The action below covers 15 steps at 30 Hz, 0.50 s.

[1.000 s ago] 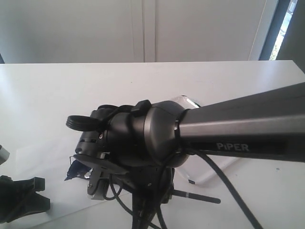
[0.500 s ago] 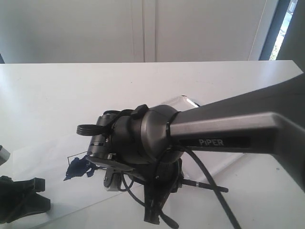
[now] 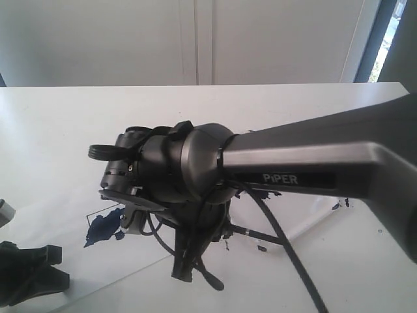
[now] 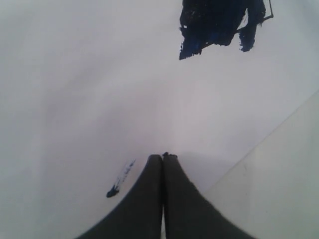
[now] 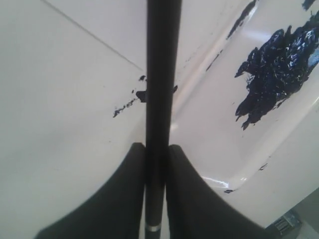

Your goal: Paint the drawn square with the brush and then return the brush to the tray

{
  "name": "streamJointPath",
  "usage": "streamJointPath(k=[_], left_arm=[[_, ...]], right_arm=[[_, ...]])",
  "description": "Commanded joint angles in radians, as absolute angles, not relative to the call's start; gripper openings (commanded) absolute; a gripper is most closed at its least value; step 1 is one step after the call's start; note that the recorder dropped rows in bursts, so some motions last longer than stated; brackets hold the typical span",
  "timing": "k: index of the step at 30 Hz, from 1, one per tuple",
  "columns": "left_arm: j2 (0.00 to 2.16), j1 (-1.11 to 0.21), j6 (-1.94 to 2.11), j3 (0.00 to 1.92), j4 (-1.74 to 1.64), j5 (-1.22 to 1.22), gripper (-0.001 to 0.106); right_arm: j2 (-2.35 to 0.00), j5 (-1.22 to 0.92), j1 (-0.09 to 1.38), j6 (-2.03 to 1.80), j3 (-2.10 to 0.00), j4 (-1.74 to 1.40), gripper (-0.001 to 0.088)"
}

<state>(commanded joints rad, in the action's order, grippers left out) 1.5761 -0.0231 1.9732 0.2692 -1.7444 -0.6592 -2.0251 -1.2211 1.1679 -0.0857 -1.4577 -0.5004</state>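
Observation:
The drawn square (image 3: 104, 225) lies on the white paper at the left, blotched with dark blue paint; it also shows in the left wrist view as the painted square (image 4: 219, 22). My right gripper (image 5: 157, 147) is shut on the brush (image 5: 162, 74), whose black handle runs over the rim of the tray (image 5: 214, 134). A dark paint blotch (image 5: 279, 64) sits in the tray. In the exterior view the brush handle (image 3: 260, 236) pokes out below the right arm, which hides most of the tray. My left gripper (image 4: 163, 157) is shut and empty, resting over the paper.
The right arm (image 3: 293, 169) fills the middle of the exterior view. A small paint smear (image 4: 119, 181) marks the paper beside the left fingers. The paper's edge (image 4: 269, 134) runs diagonally, with bare white table beyond it. The left gripper (image 3: 49, 264) sits at the bottom left corner.
The right arm's wrist has turned and shifted with the brush; the handle now sits higher in the exterior view. More of the painted square shows. The left gripper has not moved.

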Motion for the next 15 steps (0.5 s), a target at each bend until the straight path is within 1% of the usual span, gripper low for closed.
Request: streamJointPath(k=[4,9,15], left_arm=[[1.576,-0.023,1.973,0.269,-1.744,-0.659,0.000],[1.576,-0.023,1.973,0.269,-1.744,-0.663,0.000],[1.576,-0.023,1.973,0.269,-1.744,-0.661,0.000]], right_arm=[[-2.041,-1.221,1.186,-0.068,-1.458,-0.482,0.0000],[-2.113,-1.221,1.200,-0.060,-1.477,-0.470,0.0000],[-2.118,-1.221,1.200,-0.060,-1.504,-0.483,0.0000]])
